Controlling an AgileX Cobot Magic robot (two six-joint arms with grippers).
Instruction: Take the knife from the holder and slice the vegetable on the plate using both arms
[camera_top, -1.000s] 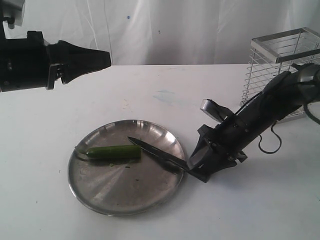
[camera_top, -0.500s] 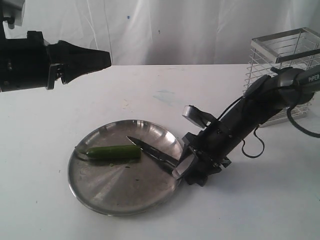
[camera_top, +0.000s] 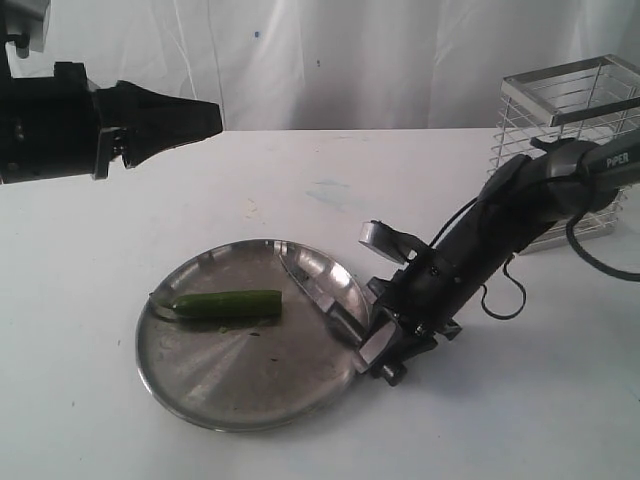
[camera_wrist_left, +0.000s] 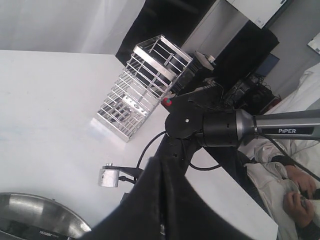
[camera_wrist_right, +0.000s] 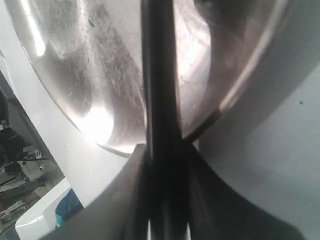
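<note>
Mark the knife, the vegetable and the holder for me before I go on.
knife (camera_top: 318, 293), exterior view, middle of the blade.
vegetable (camera_top: 228, 303), exterior view, middle of its green body.
holder (camera_top: 517, 140), exterior view, wire wall below the top band.

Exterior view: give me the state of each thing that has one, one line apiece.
holder: upright, nothing seen inside.
plate: flat on the table.
knife: out of the holder, blade across the plate's rim.
vegetable: lying on the plate, clear of the blade.
right gripper: shut on the knife's handle.
left gripper: shut, empty, raised off the table.
</note>
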